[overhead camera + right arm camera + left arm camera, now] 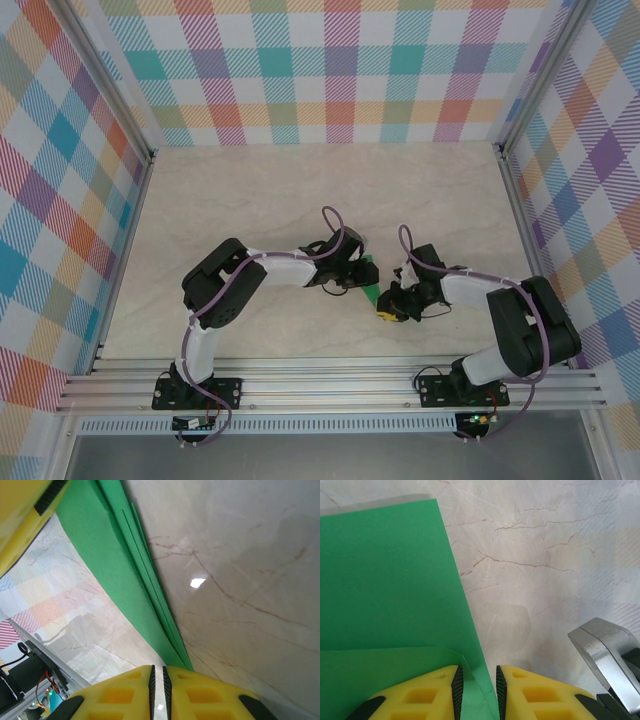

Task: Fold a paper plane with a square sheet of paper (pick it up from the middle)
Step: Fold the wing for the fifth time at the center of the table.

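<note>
Nearest us, a silver aluminium rail (330, 385) carries both bases. From it the black-and-white left arm (220, 290) and right arm (520, 335) bend inward, and their ends meet close together.

Left pincer (477, 675): yellow fingers (420, 695) with black ribbed pads, standing a narrow gap apart. We see it not yet clamped. The slanting right edge of the thin bright green sheet of paper (385, 580) runs down into that gap, with bare surface showing between the edge and the right pad. A folded flap lies across the sheet's near part, its crease running level just above the fingertips.

Right pincer (158, 672): closed to a hairline slit. Several stacked green layers taper down to the tip of its right-hand finger. We cannot tell whether any layer is nipped.

From above, the sheet sits between the two pincers, near the middle of the beige marble-patterned tabletop (300, 190).

Beyond, the tabletop runs back to walls of pastel plaid panels (330, 70) framed by silver corner posts (120, 90).
</note>
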{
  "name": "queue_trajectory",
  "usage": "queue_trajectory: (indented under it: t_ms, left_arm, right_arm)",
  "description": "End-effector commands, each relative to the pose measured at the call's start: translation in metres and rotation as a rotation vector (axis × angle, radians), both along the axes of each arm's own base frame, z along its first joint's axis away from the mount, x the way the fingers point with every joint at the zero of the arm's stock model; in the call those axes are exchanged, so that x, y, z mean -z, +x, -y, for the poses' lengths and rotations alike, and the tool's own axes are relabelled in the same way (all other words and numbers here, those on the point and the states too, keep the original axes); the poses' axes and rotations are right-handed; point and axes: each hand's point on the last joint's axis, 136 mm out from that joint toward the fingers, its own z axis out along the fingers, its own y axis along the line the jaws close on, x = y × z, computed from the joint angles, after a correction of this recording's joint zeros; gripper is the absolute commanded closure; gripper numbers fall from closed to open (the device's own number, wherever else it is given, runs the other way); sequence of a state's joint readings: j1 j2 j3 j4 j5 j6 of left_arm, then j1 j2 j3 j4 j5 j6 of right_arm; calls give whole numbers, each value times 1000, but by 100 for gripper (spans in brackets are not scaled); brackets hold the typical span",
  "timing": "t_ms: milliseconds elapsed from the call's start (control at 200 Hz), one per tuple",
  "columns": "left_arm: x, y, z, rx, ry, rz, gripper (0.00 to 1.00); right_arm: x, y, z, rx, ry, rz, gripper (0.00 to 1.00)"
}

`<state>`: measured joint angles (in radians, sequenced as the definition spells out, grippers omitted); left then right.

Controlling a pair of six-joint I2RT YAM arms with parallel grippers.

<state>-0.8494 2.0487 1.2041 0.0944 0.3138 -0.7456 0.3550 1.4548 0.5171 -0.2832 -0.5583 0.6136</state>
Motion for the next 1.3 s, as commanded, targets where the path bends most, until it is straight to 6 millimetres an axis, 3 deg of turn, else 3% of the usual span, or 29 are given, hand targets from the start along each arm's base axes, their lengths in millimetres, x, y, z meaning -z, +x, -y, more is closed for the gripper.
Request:
queue_trajectory:
  t_ms: [0,255,450,595,820,1020,1145,1295]
  left_arm:
    - [41,2,-33,-63,140,-57,73]
    - [37,3,-29,-51,121,-56,73]
    - [24,0,-17,-2,69,-54,72]
    - [19,2,-12,8,57,-50,72]
    - [15,3,-11,11,52,-46,71]
    - [5,4,-5,26,24,-36,69]
    - [-21,13,-11,16,48,42,65]
    - [-71,23,-25,-10,39,154,58]
  right_arm:
    - [24,-46,25,17,-131,-173,84]
    - [15,-50,33,25,-160,-145,84]
    - [-29,-2,16,12,-95,77,82]
    - [-52,25,-13,-11,62,139,83]
    - [-25,38,-23,-30,67,70,83]
    - [17,22,-1,-48,-88,-32,85]
    - [27,14,0,-41,-92,-74,88]
    - [28,16,2,-34,-107,-68,89]
